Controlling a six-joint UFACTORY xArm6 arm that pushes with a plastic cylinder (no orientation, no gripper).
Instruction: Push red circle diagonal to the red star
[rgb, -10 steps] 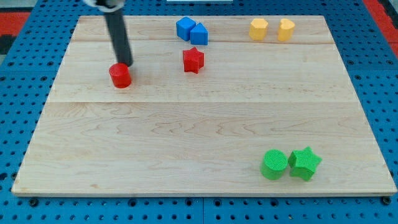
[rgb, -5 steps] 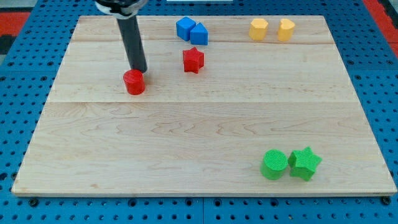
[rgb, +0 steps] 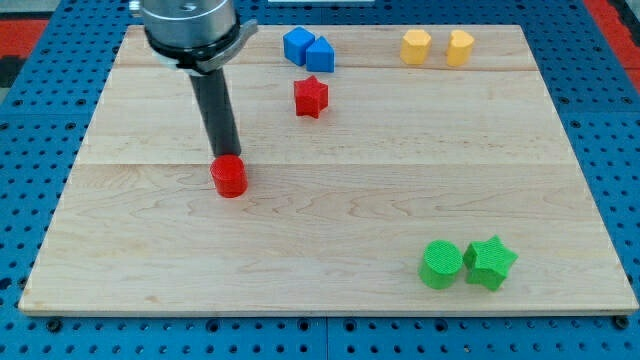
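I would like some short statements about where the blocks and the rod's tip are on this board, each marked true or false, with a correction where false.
1. My tip is at the upper edge of the red circle. True.
2. The red star lies to the view's left of the red circle. False: it lies up and to the right.
3. The green circle and green star sit side by side near the view's bottom right. True.
4. The two yellow blocks are beside the green ones. False: they are at the view's top right.
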